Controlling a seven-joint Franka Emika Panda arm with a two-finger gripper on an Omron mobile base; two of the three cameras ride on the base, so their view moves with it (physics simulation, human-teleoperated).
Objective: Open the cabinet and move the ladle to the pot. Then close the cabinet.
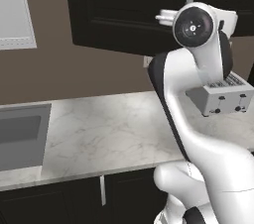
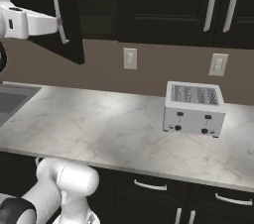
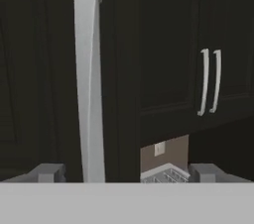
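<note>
cabinet [image 2: 74, 15] door ajar, end effector [image 3: 126, 171] spread wide around handle [image 3: 89, 84], marble counter [image 2: 99, 124], toaster [image 2: 194, 109]

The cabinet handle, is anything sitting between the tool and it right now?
Nothing visible does. In the hand view the cabinet's silver handle rises directly ahead between the open tool's fingertips, with no object in front of it.

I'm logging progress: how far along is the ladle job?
Done: the cabinet door stands swung open. In hand: the gripper, jaws open, sits at the door's bar handle, gripping nothing. Left: fetch the ladle, put it in the pot, close the cabinet.
</note>
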